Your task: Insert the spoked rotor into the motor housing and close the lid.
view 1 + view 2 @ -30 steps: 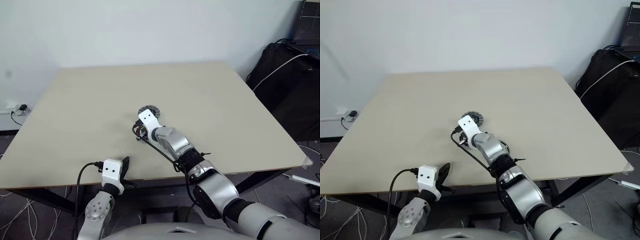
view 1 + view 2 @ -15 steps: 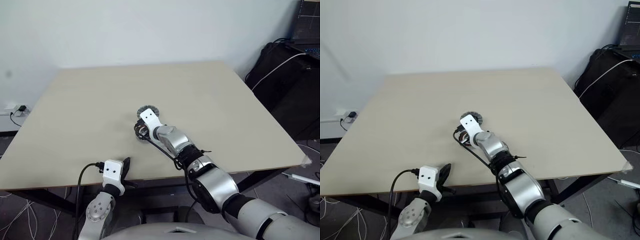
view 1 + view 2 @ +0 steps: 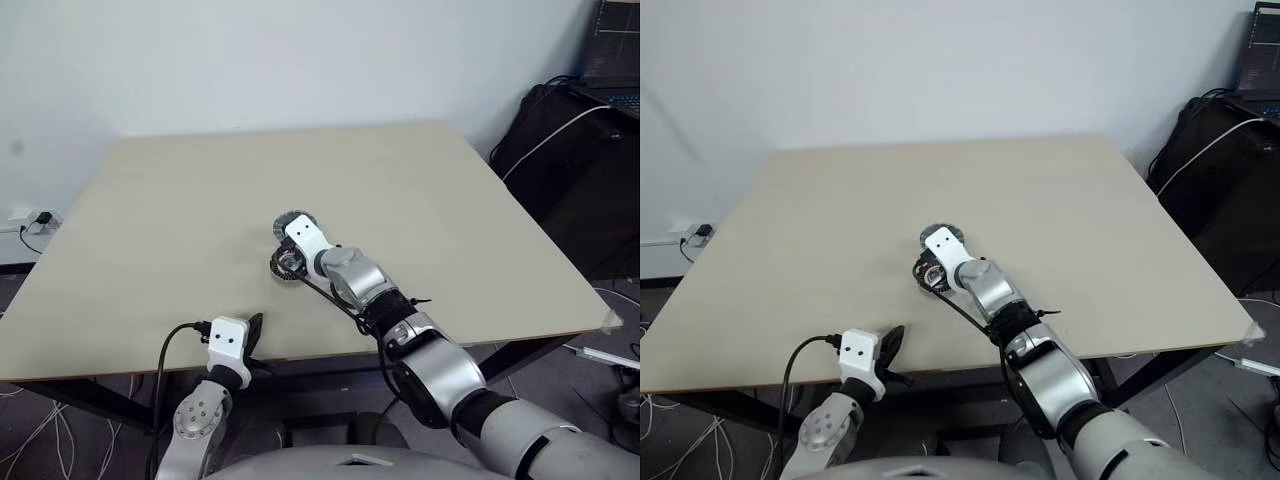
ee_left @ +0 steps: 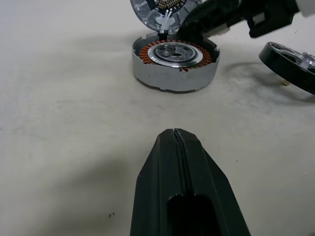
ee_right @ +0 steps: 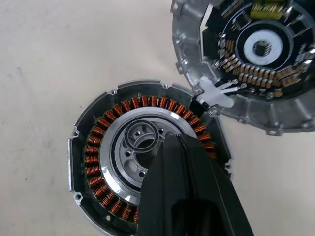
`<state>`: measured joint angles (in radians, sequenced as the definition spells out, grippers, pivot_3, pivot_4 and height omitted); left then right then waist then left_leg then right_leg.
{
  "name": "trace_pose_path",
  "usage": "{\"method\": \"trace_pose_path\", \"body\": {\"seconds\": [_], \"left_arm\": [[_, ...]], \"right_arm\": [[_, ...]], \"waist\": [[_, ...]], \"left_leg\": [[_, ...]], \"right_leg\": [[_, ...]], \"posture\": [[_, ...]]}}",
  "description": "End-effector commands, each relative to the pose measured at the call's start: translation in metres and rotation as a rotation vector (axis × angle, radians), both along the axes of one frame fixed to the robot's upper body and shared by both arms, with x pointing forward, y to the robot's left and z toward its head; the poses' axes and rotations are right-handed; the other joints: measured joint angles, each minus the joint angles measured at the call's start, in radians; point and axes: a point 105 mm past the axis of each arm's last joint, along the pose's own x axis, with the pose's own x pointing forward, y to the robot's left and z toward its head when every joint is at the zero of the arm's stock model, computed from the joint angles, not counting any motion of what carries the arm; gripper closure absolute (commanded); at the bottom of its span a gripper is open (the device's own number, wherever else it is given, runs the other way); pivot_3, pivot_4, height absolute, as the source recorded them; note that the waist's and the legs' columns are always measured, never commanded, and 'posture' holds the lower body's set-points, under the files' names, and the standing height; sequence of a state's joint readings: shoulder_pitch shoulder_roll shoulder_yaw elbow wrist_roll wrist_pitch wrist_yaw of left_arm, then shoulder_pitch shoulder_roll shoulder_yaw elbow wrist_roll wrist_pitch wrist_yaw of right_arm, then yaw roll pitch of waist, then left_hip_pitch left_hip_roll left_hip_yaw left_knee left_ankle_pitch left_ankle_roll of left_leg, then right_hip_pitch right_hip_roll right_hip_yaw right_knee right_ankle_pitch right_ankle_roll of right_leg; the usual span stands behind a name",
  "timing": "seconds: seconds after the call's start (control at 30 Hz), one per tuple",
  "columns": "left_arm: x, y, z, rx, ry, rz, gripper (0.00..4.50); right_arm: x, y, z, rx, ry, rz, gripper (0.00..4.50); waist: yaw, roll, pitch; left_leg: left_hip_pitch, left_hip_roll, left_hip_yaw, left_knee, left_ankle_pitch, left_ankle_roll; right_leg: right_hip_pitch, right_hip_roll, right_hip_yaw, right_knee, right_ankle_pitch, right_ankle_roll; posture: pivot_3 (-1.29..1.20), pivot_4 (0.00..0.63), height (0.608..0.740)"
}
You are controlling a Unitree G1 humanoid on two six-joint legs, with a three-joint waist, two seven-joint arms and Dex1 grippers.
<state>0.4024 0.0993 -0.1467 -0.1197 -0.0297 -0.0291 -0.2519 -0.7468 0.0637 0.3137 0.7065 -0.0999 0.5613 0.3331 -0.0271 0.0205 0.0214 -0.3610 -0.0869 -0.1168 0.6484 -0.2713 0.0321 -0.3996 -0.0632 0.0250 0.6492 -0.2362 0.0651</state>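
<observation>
The motor housing (image 5: 98, 162) lies open on the table, a ring of copper windings around its silvery centre, with a thin loose ring (image 5: 140, 136) resting in the middle. Hinged beside it, the lid (image 5: 256, 54) lies face up showing its inner parts. My right gripper (image 5: 178, 140) is shut, its tip right above the housing's centre with nothing held. The spoked rotor (image 4: 290, 61), black-rimmed, lies on the table beside the housing (image 4: 174, 59). Near the table's front edge my left gripper (image 4: 174, 135) is shut and empty, pointing at the housing from a distance.
The beige table (image 3: 450, 200) stretches wide on all sides of the parts. Black bags and cables (image 3: 570, 150) sit on the floor off the table's right side. A wall socket (image 3: 35, 217) is at the far left.
My right wrist has edged slightly right, so more of the housing shows beside it in the head views. The left gripper has stayed put.
</observation>
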Motion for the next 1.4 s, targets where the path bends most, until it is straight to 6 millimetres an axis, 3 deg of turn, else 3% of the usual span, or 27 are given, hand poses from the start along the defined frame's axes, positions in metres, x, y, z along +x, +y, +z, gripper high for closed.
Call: {"method": "trace_pose_path", "body": {"seconds": [0.03, 0.17, 0.6, 0.93, 1.27, 1.4], "left_arm": [[0.004, -0.001, 0.005, -0.005, -0.019, -0.010, 4.50], [0.004, -0.003, 0.005, -0.006, -0.018, -0.015, 4.50], [0.001, -0.002, 0.008, -0.008, -0.020, -0.001, 4.50], [0.000, -0.002, 0.010, -0.011, -0.026, 0.011, 4.50], [0.005, -0.003, 0.012, -0.011, -0.035, 0.009, 4.50], [0.007, -0.004, 0.012, -0.012, -0.035, 0.001, 4.50]], "right_arm": [[0.005, 0.010, 0.023, 0.056, -0.073, 0.021, 4.48], [0.001, 0.024, 0.030, 0.133, -0.083, 0.035, 4.48], [-0.006, 0.049, 0.018, 0.145, -0.057, 0.065, 4.48], [-0.003, 0.044, 0.009, 0.096, -0.048, 0.061, 4.48], [-0.001, 0.013, 0.000, 0.001, -0.023, 0.062, 4.48], [-0.003, 0.010, 0.003, -0.001, -0.025, 0.068, 4.48]], "waist": [[0.000, 0.000, 0.000], [-0.001, 0.000, 0.000], [-0.001, 0.000, 0.000], [-0.004, 0.000, 0.000], [-0.002, 0.001, -0.001], [-0.001, 0.002, -0.001]], "left_leg": [[0.000, 0.000, 0.000, 0.000, 0.000, 0.000], [0.000, 0.000, 0.000, 0.000, 0.000, 0.000], [0.000, 0.000, 0.000, 0.000, 0.000, -0.001], [0.000, 0.000, 0.000, 0.000, 0.001, -0.001], [0.000, 0.000, -0.001, 0.000, 0.001, -0.001], [0.000, 0.000, -0.001, 0.000, 0.001, -0.001]], "right_leg": [[0.000, 0.000, 0.000, 0.000, 0.000, 0.000], [0.000, 0.000, 0.000, 0.000, 0.000, 0.000], [0.000, 0.001, 0.000, 0.001, 0.000, 0.000], [0.000, 0.001, 0.000, 0.002, 0.000, -0.001], [0.000, 0.001, 0.000, 0.002, 0.000, -0.001], [0.000, 0.000, 0.000, 0.002, 0.000, -0.001]], "posture": [[0.00, 0.000, 0.740], [0.00, 0.000, 0.740], [0.00, 0.000, 0.740], [0.00, 0.000, 0.740], [0.00, 0.000, 0.740], [0.00, 0.000, 0.740]]}}
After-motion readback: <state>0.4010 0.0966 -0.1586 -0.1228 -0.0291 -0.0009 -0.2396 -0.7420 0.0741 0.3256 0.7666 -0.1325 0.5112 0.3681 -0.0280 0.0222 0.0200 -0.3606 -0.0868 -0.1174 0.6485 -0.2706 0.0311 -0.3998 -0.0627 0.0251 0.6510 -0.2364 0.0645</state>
